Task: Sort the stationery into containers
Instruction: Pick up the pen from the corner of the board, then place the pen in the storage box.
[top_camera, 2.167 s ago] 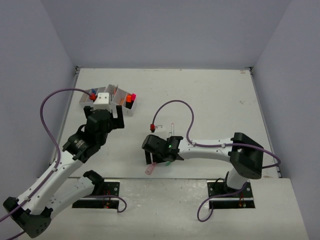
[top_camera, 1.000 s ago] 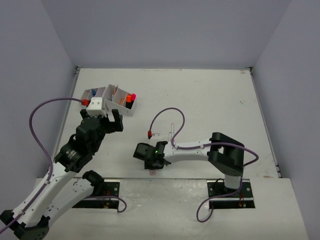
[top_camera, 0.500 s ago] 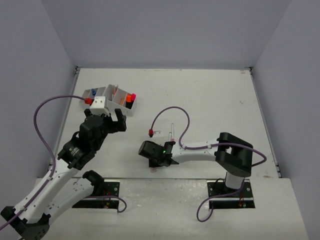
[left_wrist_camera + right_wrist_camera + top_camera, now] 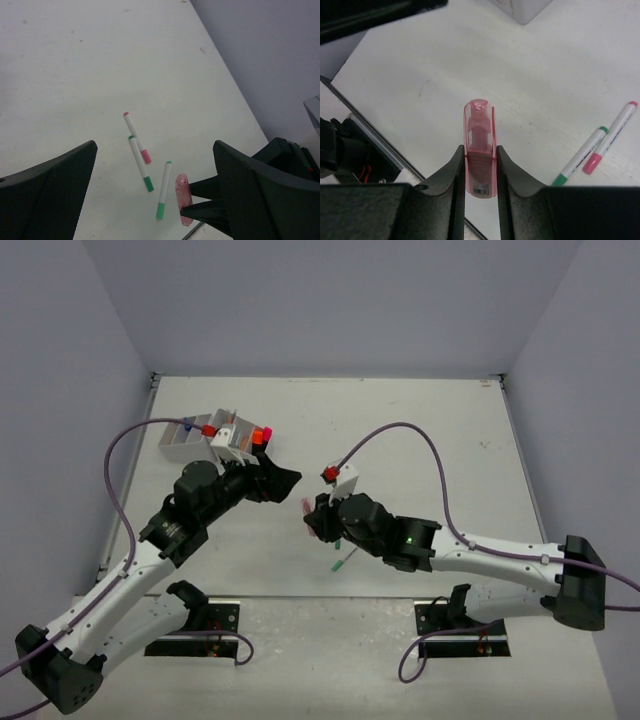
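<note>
Pink highlighter (image 4: 480, 145), clamped in right gripper (image 4: 479, 155), raised above white table (image 4: 75, 60). Left gripper (image 4: 154, 150) jaws spread wide, empty, left of three loose pens (image 4: 141, 169).

Organiser (image 4: 178, 448): on the far-left part of the table (image 4: 420, 430).
Highlighter (image 4: 479, 125): between the right gripper's (image 4: 479, 155) fingers, above the table's middle.
Pens (image 4: 141, 163): three close together on the table, near the highlighter.

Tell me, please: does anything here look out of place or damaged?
Nothing looks damaged or spilled. Only three markers lie loose on the table, outside the white organiser; the right gripper holds a pink highlighter.
</note>
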`<control>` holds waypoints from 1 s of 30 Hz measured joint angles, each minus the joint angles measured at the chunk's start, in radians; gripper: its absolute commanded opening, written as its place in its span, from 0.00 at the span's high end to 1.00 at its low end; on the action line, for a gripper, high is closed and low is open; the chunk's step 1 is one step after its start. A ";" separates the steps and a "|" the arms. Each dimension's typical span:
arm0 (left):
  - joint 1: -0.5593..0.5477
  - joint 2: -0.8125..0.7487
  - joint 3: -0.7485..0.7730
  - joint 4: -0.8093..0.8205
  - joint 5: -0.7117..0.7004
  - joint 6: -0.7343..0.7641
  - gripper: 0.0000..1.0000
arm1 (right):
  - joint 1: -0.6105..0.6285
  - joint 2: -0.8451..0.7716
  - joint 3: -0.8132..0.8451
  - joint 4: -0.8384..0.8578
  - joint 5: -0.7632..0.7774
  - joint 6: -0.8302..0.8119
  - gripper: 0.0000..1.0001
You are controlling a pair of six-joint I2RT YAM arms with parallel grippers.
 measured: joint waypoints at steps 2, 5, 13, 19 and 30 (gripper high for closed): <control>0.000 0.027 -0.001 0.055 0.070 -0.026 0.00 | -0.001 -0.058 -0.021 0.022 0.009 -0.046 1.00; 0.000 0.073 -0.008 0.153 0.193 -0.074 0.04 | -0.001 -0.145 -0.062 0.060 0.027 -0.106 1.00; 0.000 0.190 -0.048 0.329 0.433 -0.173 0.25 | -0.003 -0.249 -0.083 0.092 0.064 -0.169 1.00; 0.000 0.242 -0.057 0.416 0.546 -0.215 0.69 | -0.004 -0.249 -0.083 0.090 0.074 -0.171 1.00; 0.002 0.292 -0.061 0.503 0.629 -0.235 1.00 | -0.005 -0.248 -0.083 0.068 0.094 -0.176 1.00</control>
